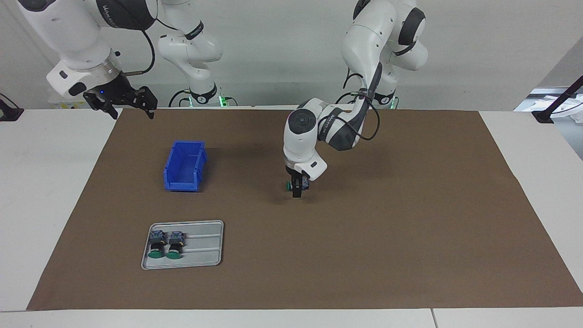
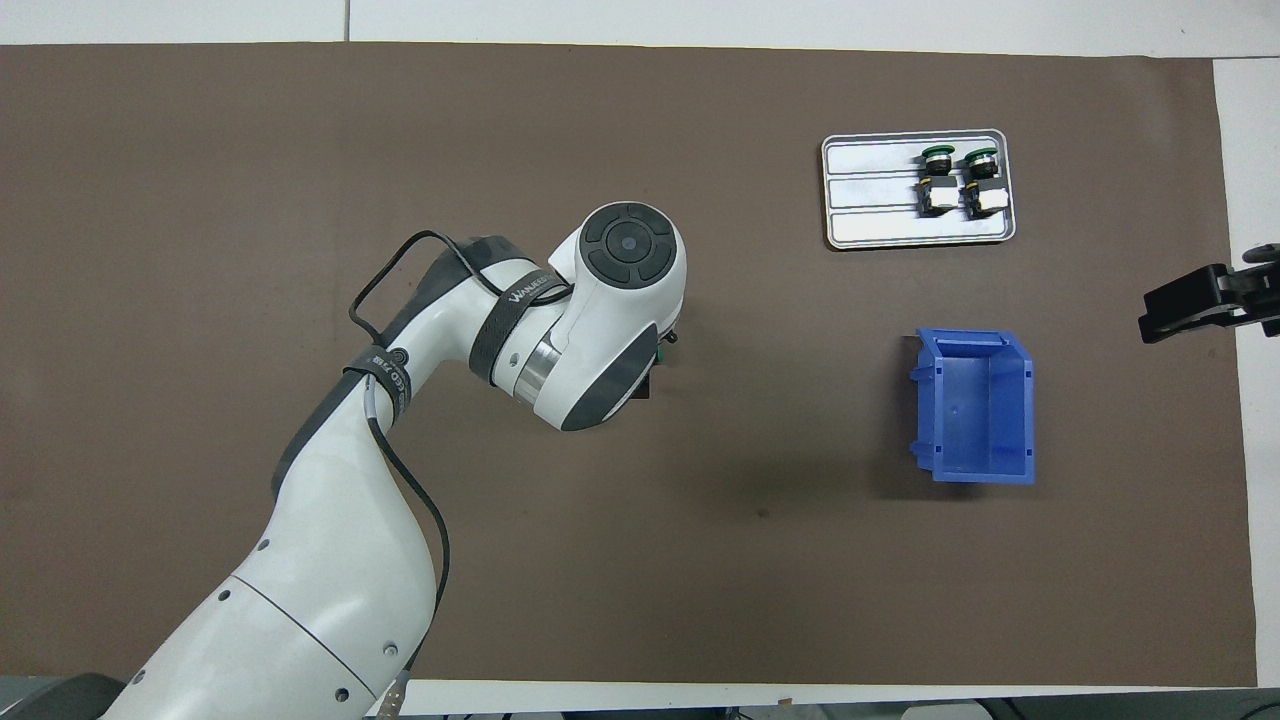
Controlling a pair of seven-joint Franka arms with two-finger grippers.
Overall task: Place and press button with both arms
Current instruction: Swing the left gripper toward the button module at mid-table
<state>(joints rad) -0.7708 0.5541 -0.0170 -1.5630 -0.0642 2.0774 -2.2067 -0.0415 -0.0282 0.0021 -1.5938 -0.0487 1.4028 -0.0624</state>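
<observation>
Brown matting covers my white table. My left gripper hangs low over the mat's middle, open around a green-capped button lying sideways. My right gripper waits raised at the right arm's end of the table, fingers spread wide, holding nothing. Beneath and nearby sits a blue bin; farther from me, a grey tray carries two more buttons.

The tray (two buttons lying in it) sits farther from the robots than the bin. Both stand on the mat toward the right arm's end.
</observation>
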